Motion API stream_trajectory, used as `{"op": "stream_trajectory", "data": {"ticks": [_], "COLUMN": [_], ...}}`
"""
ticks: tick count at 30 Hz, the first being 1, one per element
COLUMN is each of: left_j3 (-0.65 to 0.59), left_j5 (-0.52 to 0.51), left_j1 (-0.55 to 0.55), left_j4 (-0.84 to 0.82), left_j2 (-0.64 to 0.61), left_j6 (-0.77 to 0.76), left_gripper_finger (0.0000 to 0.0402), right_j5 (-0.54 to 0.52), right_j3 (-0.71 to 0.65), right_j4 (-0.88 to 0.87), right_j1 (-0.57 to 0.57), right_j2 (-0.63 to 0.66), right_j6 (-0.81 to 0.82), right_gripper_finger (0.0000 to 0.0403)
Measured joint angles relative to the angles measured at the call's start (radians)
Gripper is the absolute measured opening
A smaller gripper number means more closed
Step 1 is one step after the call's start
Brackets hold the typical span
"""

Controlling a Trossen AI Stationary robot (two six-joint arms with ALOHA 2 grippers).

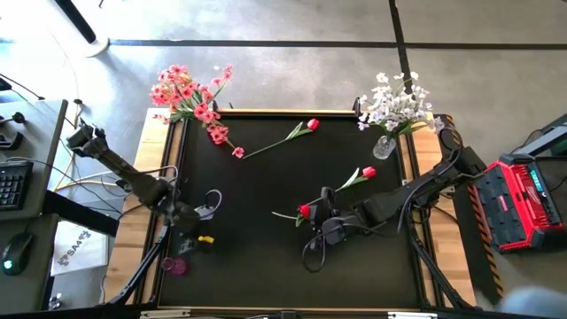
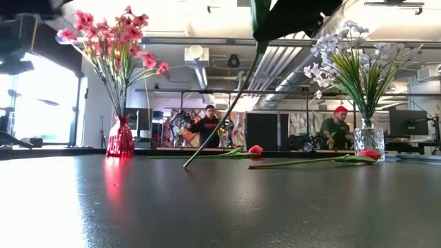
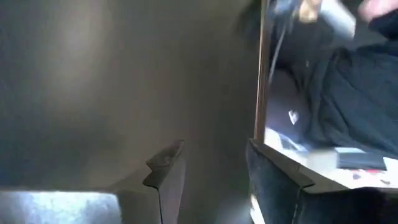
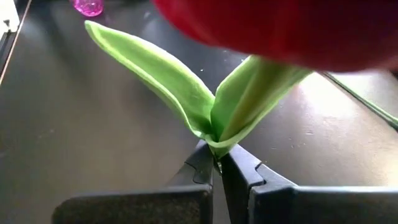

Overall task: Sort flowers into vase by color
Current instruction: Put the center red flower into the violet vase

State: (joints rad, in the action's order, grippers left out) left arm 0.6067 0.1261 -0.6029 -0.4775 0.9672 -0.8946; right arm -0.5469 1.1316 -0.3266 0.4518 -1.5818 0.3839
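Observation:
My right gripper (image 1: 316, 215) is shut on a red tulip (image 1: 306, 211) over the middle of the black table. Two more red tulips (image 1: 310, 127) (image 1: 368, 173) lie flat farther back. Pink flowers (image 1: 188, 91) stand in a red vase (image 2: 120, 138) at the far left corner. One pink spray (image 1: 227, 142) leans out above the table. White flowers (image 1: 396, 105) stand in a clear vase (image 2: 368, 143) at the far right. My left gripper (image 1: 209, 204) is open at the near left, with nothing between its fingers (image 3: 163, 168). My right gripper pinches the tulip's stem between its two fingers at the point where the two green leaves join (image 4: 217, 144), below the bud (image 4: 280, 31). It comes slanting down from the table's right. The thin stem (image 2: 220, 117) slants down to the left; whether its end rests on the table I cannot tell.
A small magenta vase (image 1: 174, 264) sits at the near left by the wooden rim (image 1: 159, 177). A red case (image 1: 523, 199) stands beyond the right edge. People (image 2: 207, 125) sit in the room behind the table.

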Motion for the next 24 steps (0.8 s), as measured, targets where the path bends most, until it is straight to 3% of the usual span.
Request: {"op": "stream_trajectory", "data": {"ticks": [4, 10, 15, 21, 24], "left_j3": [0.0, 0.025, 0.185, 0.456, 0.517], "left_j5": [0.062, 0.072, 0.062, 0.022, 0.002], "left_j1": [-0.036, -0.077, -0.087, -0.102, -0.136], "left_j4": [-0.067, -0.077, -0.207, -0.547, -0.583], "left_j2": [-0.004, 0.059, 0.178, 0.335, 0.383], "left_j6": [-0.164, -0.273, -0.262, -0.238, -0.25], "left_gripper_finger": [0.0154, 0.0154, 0.0154, 0.0154, 0.0159], "right_j5": [-0.026, -0.067, -0.07, -0.05, -0.05], "right_j3": [0.0, -0.001, -0.001, -0.001, -0.001], "right_j4": [0.001, 0.006, 0.01, 0.006, 0.005], "right_j1": [0.001, -0.006, -0.007, -0.007, -0.007], "right_j2": [0.0, 0.0, 0.0, 0.0, -0.001], "right_j6": [0.022, 0.03, 0.035, 0.019, 0.018], "right_gripper_finger": [0.0001, 0.0001, 0.0, 0.0, 0.0]}}
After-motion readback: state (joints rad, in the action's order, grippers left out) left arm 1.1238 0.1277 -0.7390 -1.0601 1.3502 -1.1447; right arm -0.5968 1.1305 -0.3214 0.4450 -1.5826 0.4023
